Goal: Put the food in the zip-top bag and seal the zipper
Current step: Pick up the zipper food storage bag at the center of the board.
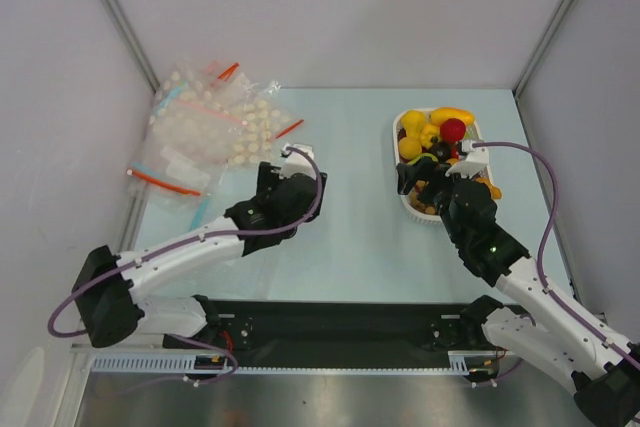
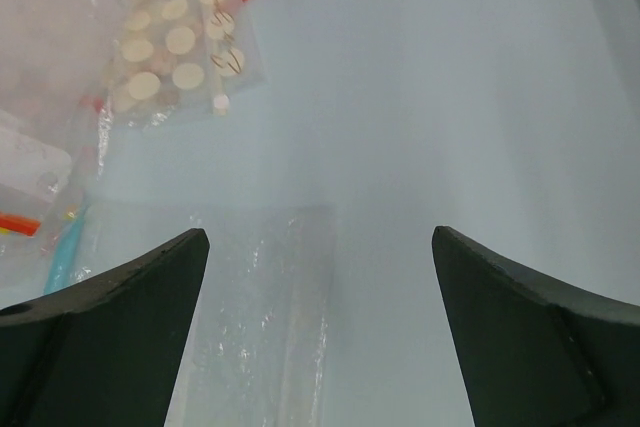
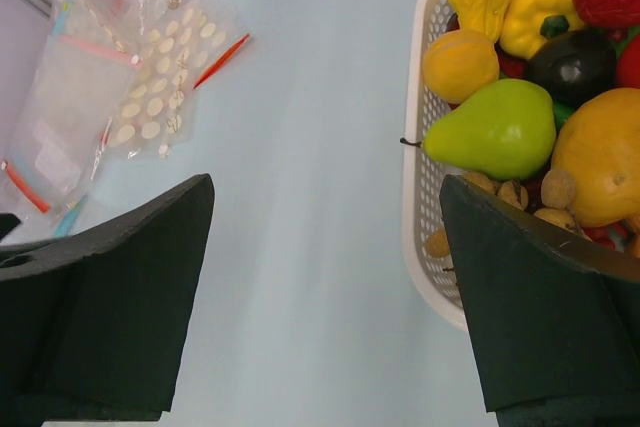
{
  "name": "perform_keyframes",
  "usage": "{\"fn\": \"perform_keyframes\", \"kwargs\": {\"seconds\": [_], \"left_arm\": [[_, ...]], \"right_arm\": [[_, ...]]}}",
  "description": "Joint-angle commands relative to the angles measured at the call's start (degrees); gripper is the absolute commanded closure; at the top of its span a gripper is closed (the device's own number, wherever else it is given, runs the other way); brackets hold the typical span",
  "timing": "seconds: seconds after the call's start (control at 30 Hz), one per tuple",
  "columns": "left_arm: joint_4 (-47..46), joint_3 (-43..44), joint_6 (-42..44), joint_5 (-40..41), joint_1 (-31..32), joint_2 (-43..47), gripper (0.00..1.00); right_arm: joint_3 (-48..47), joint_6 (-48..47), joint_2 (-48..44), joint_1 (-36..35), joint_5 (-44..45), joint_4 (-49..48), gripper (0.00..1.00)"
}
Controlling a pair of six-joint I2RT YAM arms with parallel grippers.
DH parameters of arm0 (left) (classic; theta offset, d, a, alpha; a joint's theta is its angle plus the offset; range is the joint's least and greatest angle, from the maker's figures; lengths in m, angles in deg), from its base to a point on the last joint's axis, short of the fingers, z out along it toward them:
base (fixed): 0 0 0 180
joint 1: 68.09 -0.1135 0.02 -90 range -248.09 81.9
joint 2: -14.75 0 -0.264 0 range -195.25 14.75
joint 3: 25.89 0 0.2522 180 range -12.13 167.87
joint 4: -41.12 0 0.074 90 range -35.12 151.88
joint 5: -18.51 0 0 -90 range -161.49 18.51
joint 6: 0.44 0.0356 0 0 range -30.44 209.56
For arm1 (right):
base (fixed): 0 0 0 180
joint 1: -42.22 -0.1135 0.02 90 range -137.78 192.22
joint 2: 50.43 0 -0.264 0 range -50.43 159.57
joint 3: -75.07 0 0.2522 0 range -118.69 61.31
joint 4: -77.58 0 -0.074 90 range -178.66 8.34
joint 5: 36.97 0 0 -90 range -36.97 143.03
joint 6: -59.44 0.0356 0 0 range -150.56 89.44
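Reporting left to right. Heap of clear bags (image 1: 200, 132), several with red strips, sits at the far-left of the table (image 1: 350, 227). My left gripper (image 2: 320, 237) hangs just right of the heap, jaws spread wide, holding nothing. Zip-top bag (image 2: 265, 317) lies flat on the table under it, between my fingers and nearer the left one. Its light blue zipper (image 2: 62, 257) shows just outside my left finger, and the finger hides where it joins the bag. Bare table in the middle. My right gripper (image 3: 325, 187) is also spread wide and empty, its right finger over the near-left edge of the white tray (image 3: 415, 197). Food (image 3: 500, 127) is piled in the tray, well apart from the bag: green pear at the rim, with yellow, orange, red and dark pieces behind.
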Motion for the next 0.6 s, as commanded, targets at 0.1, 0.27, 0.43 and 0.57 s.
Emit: {"fn": "perform_keyframes", "kwargs": {"seconds": [0.1,0.27,0.43,0.57], "left_arm": [[13.01,3.65,-1.58,-8.18,-0.19,-8.46,0.00],[16.62,4.96,-2.99,-6.33,-0.36,-15.05,0.01],[19.08,8.30,-2.73,-8.98,-1.59,-24.45,0.20],[19.00,7.79,-3.17,-11.24,-3.70,-25.87,0.28]], "right_arm": [[-0.43,-0.27,0.18,0.27,1.43,-1.75,0.00],[-0.43,-0.27,0.27,0.36,1.52,-1.75,0.00],[-0.43,-0.18,0.27,0.36,1.60,-1.66,0.00],[-0.34,-0.18,0.18,0.44,1.43,-1.58,0.00]]}}
